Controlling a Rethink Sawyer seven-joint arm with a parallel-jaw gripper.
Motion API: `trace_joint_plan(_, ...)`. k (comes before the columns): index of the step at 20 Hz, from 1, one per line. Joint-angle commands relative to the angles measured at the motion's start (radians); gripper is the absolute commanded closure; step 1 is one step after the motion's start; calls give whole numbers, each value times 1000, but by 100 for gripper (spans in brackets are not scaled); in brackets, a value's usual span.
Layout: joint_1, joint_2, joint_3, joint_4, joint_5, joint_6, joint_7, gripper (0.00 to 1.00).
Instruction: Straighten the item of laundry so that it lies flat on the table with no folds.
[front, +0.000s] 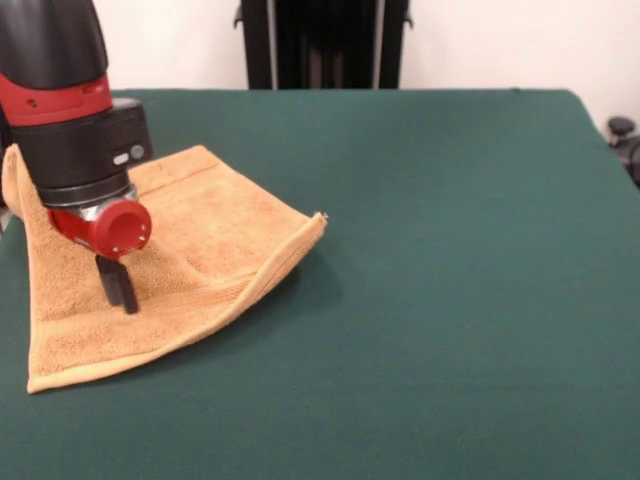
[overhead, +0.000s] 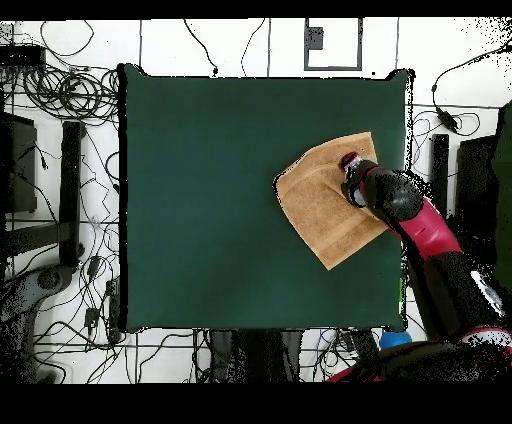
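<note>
The golden-tan towel lies at the left of the green table in the front view. Its right edge curls up in a raised fold, and its far left corner stands up behind the arm. A crease runs across the cloth. My gripper points down at a slant onto the towel's left part. Its dark fingers stand close together with their tips at the cloth. In the overhead view the towel sits near the table's right edge, with the gripper over its right part.
The towel lies close to the table's edge on the arm's side. Cables and stands surround the table on the floor. The black pedestal stands beyond the far edge.
</note>
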Motion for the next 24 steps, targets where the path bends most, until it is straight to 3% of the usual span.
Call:
trace_joint_plan(1,30,68,115,126,73,27,182,0)
trace_joint_plan(12,89,38,43,125,51,-45,209,0)
trace_joint_plan(16,82,42,42,108,30,-60,182,0)
trace_joint_plan(18,54,55,69,89,-12,-133,143,0)
trace_joint_plan(24,-13,116,133,45,-38,-132,55,0)
